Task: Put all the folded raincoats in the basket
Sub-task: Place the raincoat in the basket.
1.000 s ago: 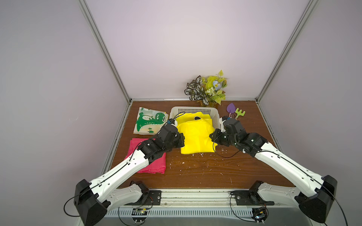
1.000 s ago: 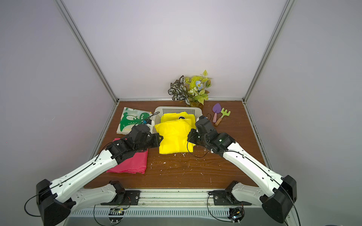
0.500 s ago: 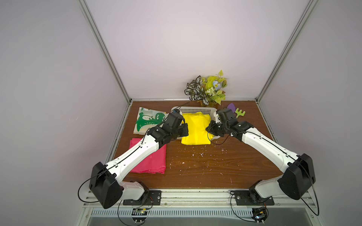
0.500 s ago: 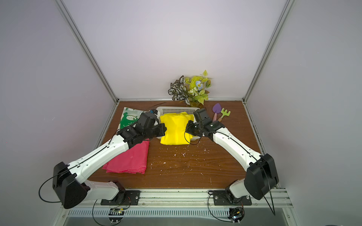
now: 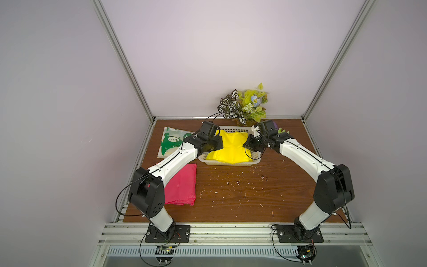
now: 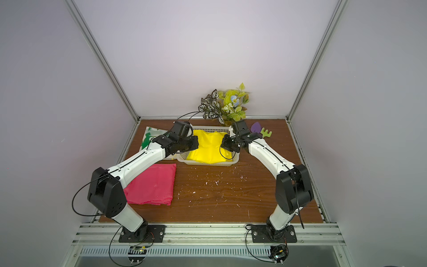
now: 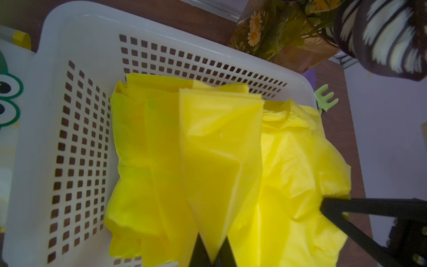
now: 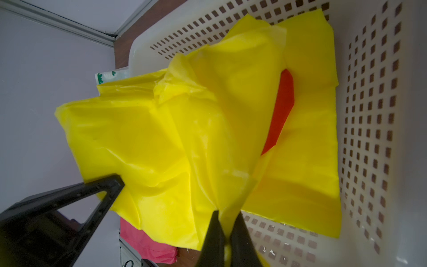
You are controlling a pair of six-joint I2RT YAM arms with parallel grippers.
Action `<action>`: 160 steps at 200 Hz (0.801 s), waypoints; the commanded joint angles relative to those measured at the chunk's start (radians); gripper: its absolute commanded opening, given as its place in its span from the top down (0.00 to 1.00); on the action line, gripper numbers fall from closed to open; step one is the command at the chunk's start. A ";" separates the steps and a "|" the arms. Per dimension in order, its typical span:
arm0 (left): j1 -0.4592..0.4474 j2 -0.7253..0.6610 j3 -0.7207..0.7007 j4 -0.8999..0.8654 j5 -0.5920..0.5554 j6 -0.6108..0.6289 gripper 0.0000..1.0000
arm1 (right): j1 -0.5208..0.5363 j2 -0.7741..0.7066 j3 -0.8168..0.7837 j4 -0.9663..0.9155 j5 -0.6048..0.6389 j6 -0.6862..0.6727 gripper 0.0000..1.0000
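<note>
Top view, centre of the frame: one yellow raincoat (image 5: 231, 148) sits in one white basket (image 5: 227, 163) at the back of a brown table (image 5: 231, 196) and fills most of it, and a second is held over it. Two robot arms reach in from the lower corners. The left gripper (image 7: 211, 254), at the held coat's left edge, is clamped on a fold of yellow film. The right gripper (image 8: 227, 240), at its right edge, is pinched tight on another fold. The wrist views show both held folds lifted and bunched above the basket floor.

The step in hand looks like the set-down, with the release not yet made. Next, both claws would need to part and the arms rise straight up, so the film is not dragged over the rim.

Counted:
- two arms
- one basket
- two yellow raincoats
- one pink garment (image 5: 182, 185), lower left
- one dinosaur-print pack (image 5: 171, 143), left of the basket
- one plant (image 5: 245, 106), behind it
- one purple shovel (image 6: 255, 127)
- one green rake (image 6: 266, 133)

A red patch (image 8: 282, 111) shows among the yellow layers; I cannot tell what it is.
</note>
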 commanded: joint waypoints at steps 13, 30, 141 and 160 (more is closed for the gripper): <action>0.016 0.088 0.078 0.002 0.027 0.052 1.00 | -0.025 0.071 0.085 0.051 -0.071 -0.055 1.00; 0.022 0.127 0.090 0.002 0.027 0.065 1.00 | -0.032 0.113 0.108 0.055 -0.080 -0.072 1.00; 0.079 0.207 0.144 -0.008 -0.042 0.071 0.80 | -0.080 0.273 0.173 0.069 -0.148 -0.142 0.98; 0.079 0.207 0.141 -0.008 -0.037 0.070 0.48 | -0.087 0.279 0.184 0.059 -0.158 -0.154 0.91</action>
